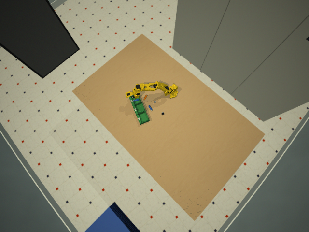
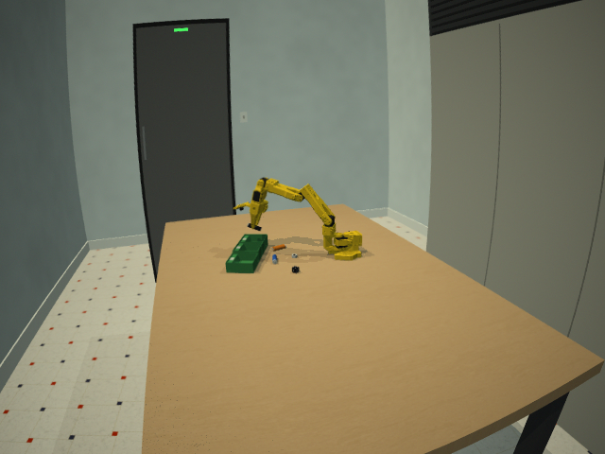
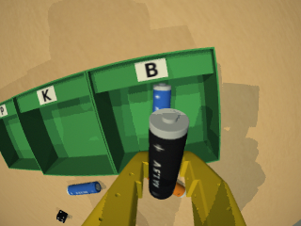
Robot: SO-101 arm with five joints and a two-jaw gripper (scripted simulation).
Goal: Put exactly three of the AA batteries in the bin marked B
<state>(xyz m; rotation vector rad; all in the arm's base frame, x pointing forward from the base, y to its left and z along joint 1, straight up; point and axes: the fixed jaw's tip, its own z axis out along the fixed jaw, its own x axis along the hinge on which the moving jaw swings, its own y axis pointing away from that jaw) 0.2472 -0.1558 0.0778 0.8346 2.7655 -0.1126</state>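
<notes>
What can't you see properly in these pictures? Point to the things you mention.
- Bin B's (image 3: 99, 87) floor: wrist view, partly behind the black battery (image 3: 165, 160).
- The blue battery (image 3: 162, 97) in it: wrist view, lower end hidden by the black one.
- The orange battery (image 3: 179, 189): wrist view, mostly behind the black battery and gripper (image 3: 165, 174).
- Bin letters: outside view, too small.

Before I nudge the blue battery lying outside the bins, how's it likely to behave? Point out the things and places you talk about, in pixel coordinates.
The blue battery (image 1: 150, 108) (image 2: 274, 258) (image 3: 84, 188) is a smooth cylinder on its side, so it would probably roll if pushed sideways. Its rigid-looking case likely won't bend.

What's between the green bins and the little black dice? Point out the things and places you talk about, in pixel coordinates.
In the top view, a blue battery (image 1: 150, 108) (image 2: 274, 258) (image 3: 84, 188) lies between the bins (image 1: 144, 118) (image 2: 240, 267) (image 3: 162, 55) and the die (image 1: 162, 113) (image 2: 295, 269) (image 3: 62, 216).
</notes>
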